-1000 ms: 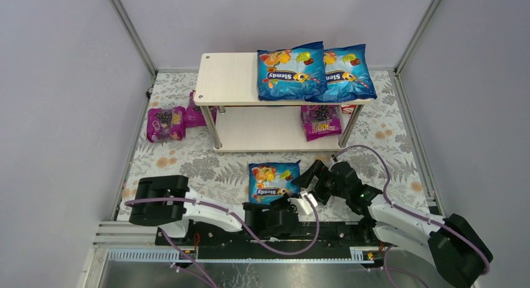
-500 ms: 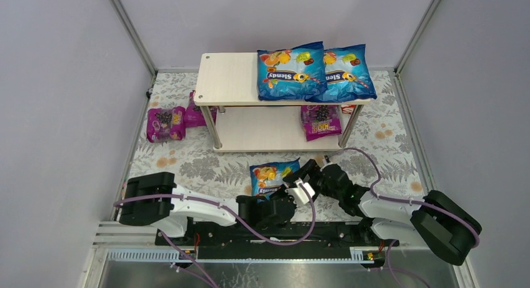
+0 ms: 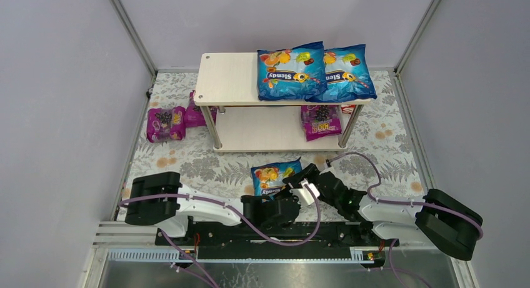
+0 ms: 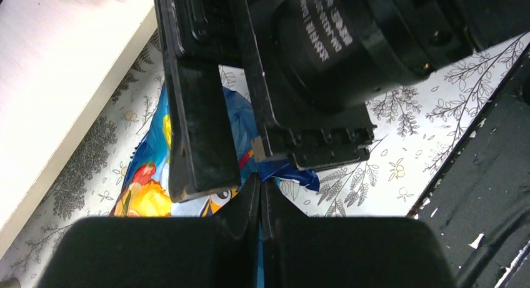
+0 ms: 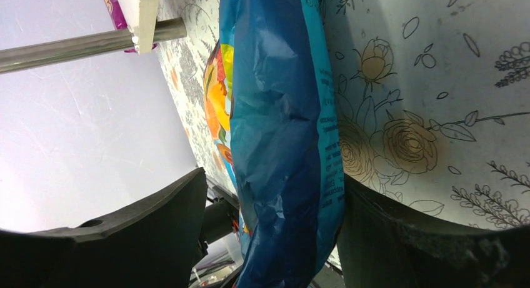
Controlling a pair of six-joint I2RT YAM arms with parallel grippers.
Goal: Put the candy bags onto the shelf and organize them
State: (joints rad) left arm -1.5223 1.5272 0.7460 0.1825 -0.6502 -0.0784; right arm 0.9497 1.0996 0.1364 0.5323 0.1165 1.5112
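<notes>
The third blue candy bag [image 3: 273,175] lies on the floral tablecloth in front of the shelf [image 3: 228,79]. My left gripper [image 3: 287,203] is shut on the bag's near edge; in the left wrist view a thin blue sliver shows between its closed fingers [image 4: 260,182], with the bag [image 4: 144,194] beyond. My right gripper [image 3: 301,179] is open and straddles the bag's right edge; in the right wrist view the bag [image 5: 281,144] stands between its spread fingers [image 5: 275,182]. Two blue bags [image 3: 315,72] lie on the top tier at the right. One magenta bag [image 3: 320,122] lies on the lower tier.
Two magenta bags [image 3: 167,123] lie on the cloth left of the shelf. A silver shelf post [image 5: 94,44] shows in the right wrist view. The right gripper's fingers [image 4: 194,113] are just beside my left gripper. Grey walls close in the sides.
My right gripper has moved left, onto the blue bag's right edge. My left gripper has shifted forward to the bag's near edge. The bag has moved slightly to the right.
</notes>
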